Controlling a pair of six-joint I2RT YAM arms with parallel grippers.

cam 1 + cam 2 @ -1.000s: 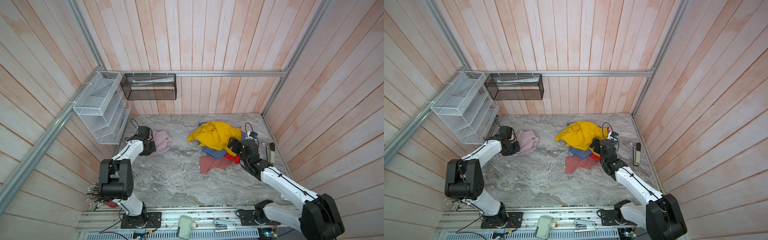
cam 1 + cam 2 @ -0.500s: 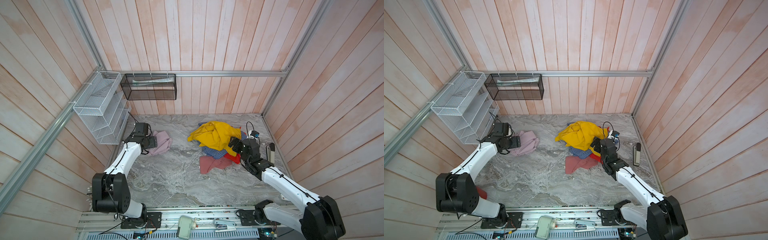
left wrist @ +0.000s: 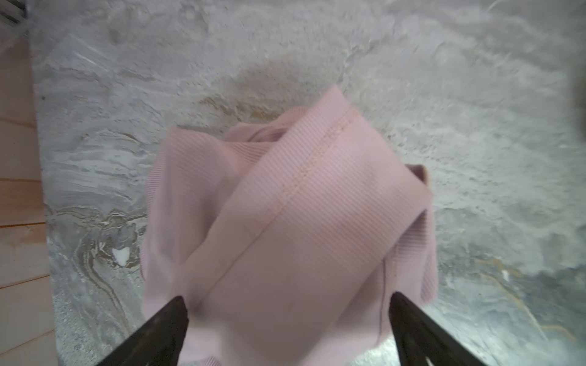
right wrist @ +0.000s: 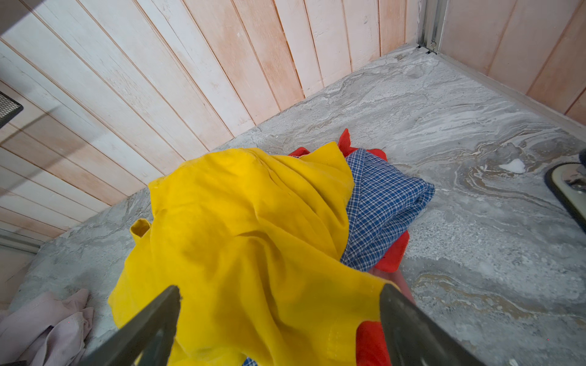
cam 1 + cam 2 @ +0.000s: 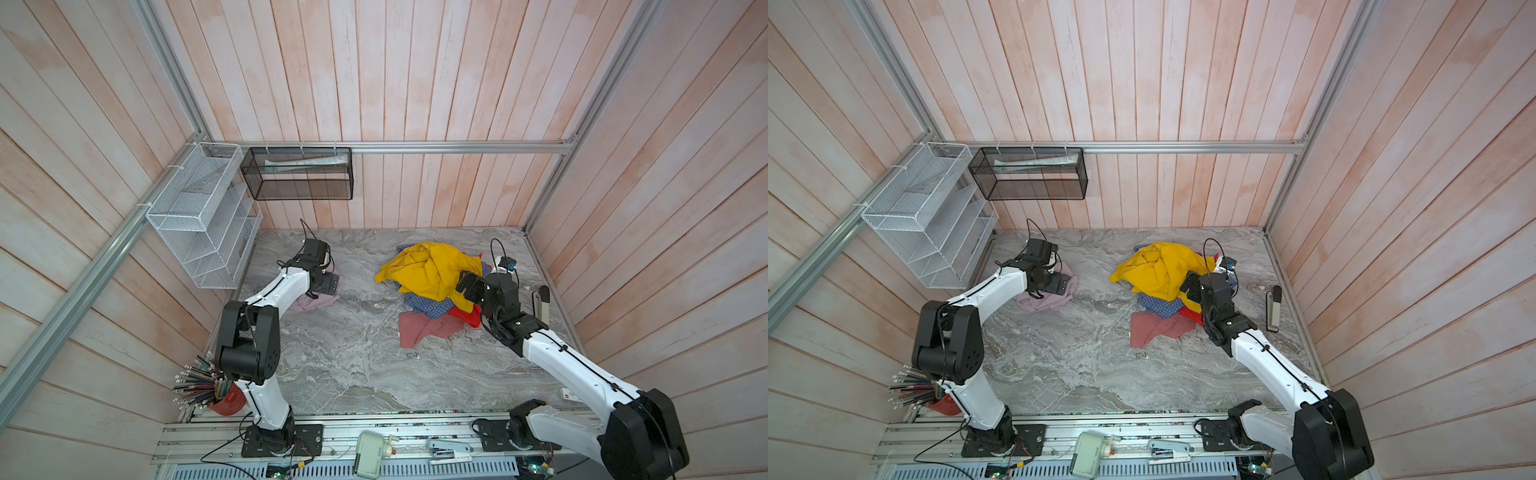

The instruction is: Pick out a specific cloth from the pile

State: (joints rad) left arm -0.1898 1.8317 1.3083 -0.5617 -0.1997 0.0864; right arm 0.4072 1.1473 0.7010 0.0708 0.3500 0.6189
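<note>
Two grippers, each with jaws wide apart and gripping nothing. The one pale pink cloth (image 3: 285,206) lies just under the left gripper (image 3: 287,298). The one pile (image 4: 253,221), where I count four cloths, lies under the right gripper (image 4: 279,288).

We see a white wire rack (image 5: 199,232) on the left wall and a black mesh basket (image 5: 297,174) on the back wall, with papers (image 5: 305,161) lying in it. On the marble table (image 5: 353,365), a black-and-cream stapler-like tool (image 5: 540,301) lies near the right edge. A red cup (image 5: 228,405) of pencils (image 5: 195,380) stands at the front left corner.
</note>
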